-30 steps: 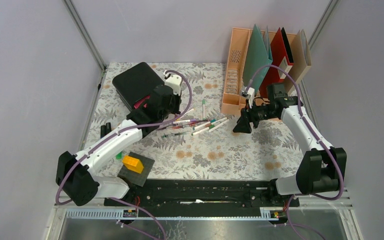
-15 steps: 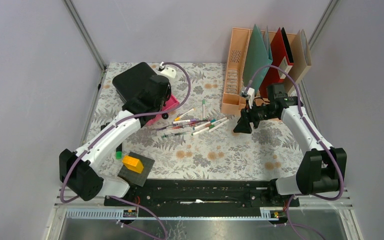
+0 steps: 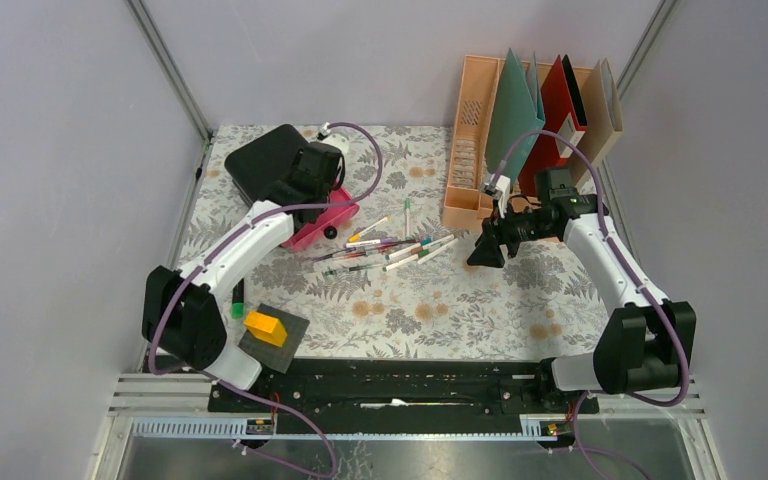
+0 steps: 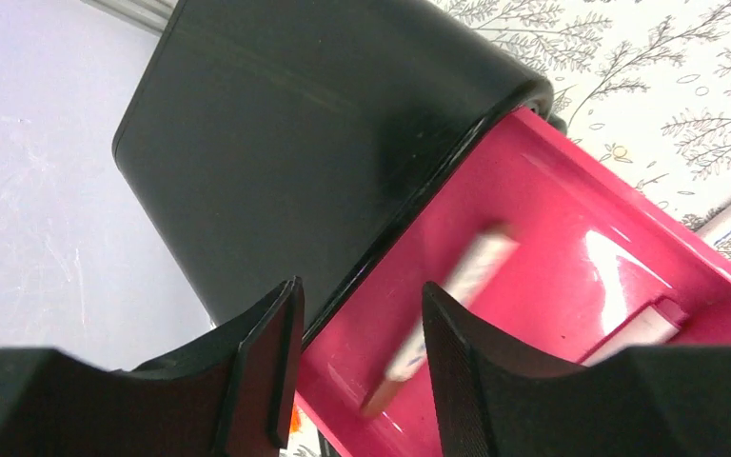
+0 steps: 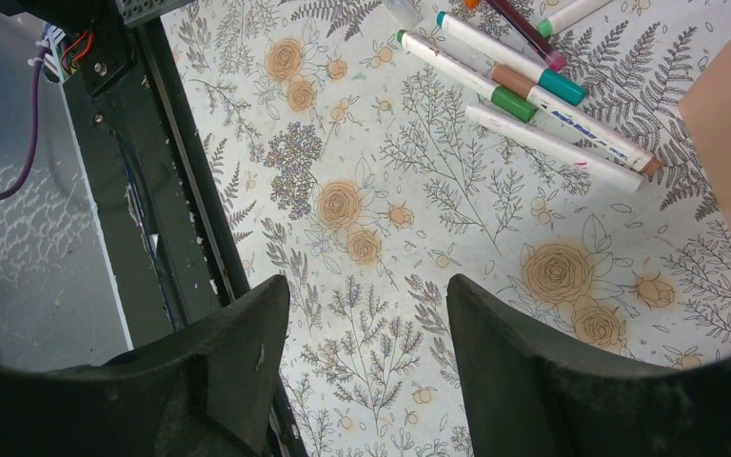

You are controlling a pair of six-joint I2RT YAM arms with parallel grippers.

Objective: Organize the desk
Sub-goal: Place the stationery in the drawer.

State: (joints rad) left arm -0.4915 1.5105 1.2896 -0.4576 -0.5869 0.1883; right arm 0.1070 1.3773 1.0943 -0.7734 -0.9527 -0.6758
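Note:
The desk is covered in a pale floral cloth. At its back left stands a black drawer box with a pink drawer pulled out. My left gripper hovers over that drawer. In the left wrist view the left gripper is open. A blurred pale pen lies loose in the pink drawer below it, next to another pen. Several pens lie scattered mid-desk. My right gripper is open and empty above bare cloth, just right of the pens.
A peach file rack holding green, red and tan folders stands at the back right. A yellow block rests on a dark pad near the front left, with a green marker and small black pieces beside it.
My left gripper has gone from shut to open over the pulled-out pink drawer, and a pen now lies loose in the drawer. The left gripper moved left and slightly back. The right arm has not moved.

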